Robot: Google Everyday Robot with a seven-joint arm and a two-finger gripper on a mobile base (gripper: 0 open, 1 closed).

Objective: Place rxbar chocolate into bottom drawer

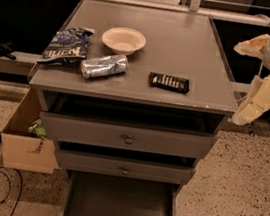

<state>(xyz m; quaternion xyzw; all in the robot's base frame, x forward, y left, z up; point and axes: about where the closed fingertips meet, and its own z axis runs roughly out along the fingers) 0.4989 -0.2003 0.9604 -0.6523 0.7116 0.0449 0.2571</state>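
Note:
The rxbar chocolate (168,82), a small black wrapper with white lettering, lies flat on the grey cabinet top (185,41), toward the front right. At the foot of the cabinet the bottom drawer (119,206) stands pulled out, its flat grey floor bare. My gripper (258,100) hangs off the cabinet's right side, beyond its edge and to the right of the bar, touching nothing.
On the cabinet top's left half are a dark-blue chip bag (66,45), a crushed can (104,66) and a cream bowl (123,40). Two upper drawers with round knobs (128,140) are slightly ajar. A cardboard box (25,139) and a cable sit on the floor at left.

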